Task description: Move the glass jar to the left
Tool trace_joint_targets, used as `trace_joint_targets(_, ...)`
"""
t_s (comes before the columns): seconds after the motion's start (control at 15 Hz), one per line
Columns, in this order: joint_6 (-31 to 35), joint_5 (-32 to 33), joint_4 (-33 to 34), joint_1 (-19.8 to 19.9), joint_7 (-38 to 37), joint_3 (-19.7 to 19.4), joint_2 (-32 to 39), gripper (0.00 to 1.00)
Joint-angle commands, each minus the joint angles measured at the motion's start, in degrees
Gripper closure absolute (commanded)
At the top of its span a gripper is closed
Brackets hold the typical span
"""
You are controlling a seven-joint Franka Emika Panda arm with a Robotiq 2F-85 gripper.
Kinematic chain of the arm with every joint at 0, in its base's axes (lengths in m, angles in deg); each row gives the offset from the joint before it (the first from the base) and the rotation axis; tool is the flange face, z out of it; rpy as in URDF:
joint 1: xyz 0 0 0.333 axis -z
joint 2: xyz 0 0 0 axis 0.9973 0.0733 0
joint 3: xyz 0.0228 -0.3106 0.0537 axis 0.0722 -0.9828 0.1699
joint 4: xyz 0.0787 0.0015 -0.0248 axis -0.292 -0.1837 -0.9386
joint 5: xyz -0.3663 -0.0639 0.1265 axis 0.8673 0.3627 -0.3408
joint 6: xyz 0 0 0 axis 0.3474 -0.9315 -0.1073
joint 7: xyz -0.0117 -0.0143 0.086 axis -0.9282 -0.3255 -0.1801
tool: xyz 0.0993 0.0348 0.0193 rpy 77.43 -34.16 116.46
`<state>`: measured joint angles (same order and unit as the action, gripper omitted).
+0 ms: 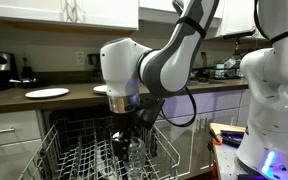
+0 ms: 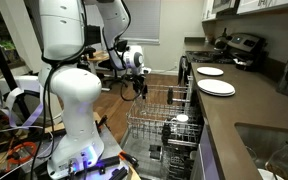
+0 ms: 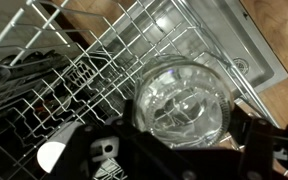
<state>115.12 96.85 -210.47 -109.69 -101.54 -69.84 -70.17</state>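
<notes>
The glass jar (image 3: 182,100) is being held upside down between the fingers (image 3: 269,145) of the gripper (image 3: 182,128), with its wide round base facing the wrist camera. It is being pinched from both sides, the dark fingers pressing against its clear wall. In the wrist view the jar is being carried just above the wire rack (image 3: 94,60) of the dishwasher, with wires showing under and beside it. The open dishwasher door (image 3: 219,40) and a strip of wooden floor (image 3: 284,30) are showing beyond the rack.

In both exterior views the gripper (image 1: 130,140) (image 2: 136,90) is being kept low over the pulled-out rack (image 1: 79,155) (image 2: 164,125). It is hanging near the rack's outer edge, the one away from the worktop (image 2: 239,115). The jar itself is too small to be made out clearly in one of these two views.

A white plate (image 1: 47,93) is lying on the worktop in an exterior view. In an exterior view, two plates (image 2: 210,71) (image 2: 217,88) are lying near the worktop's front edge, just beside each other. A sink (image 2: 274,150) is set into the worktop's near end.
</notes>
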Motion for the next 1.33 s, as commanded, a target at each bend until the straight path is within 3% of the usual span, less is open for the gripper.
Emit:
trace_joint_targets(0.0,-0.91,4.53,-0.43,2.13,-2.69,1.06,-2.56,0.39)
trace_joint_targets(0.53,2.01,8.32,1.2,5.85,-0.36,0.86,-1.66,0.39)
trace_joint_targets(1.27,2.6,7.68,9.9,8.27,6.91,0.62,2.33,0.39)
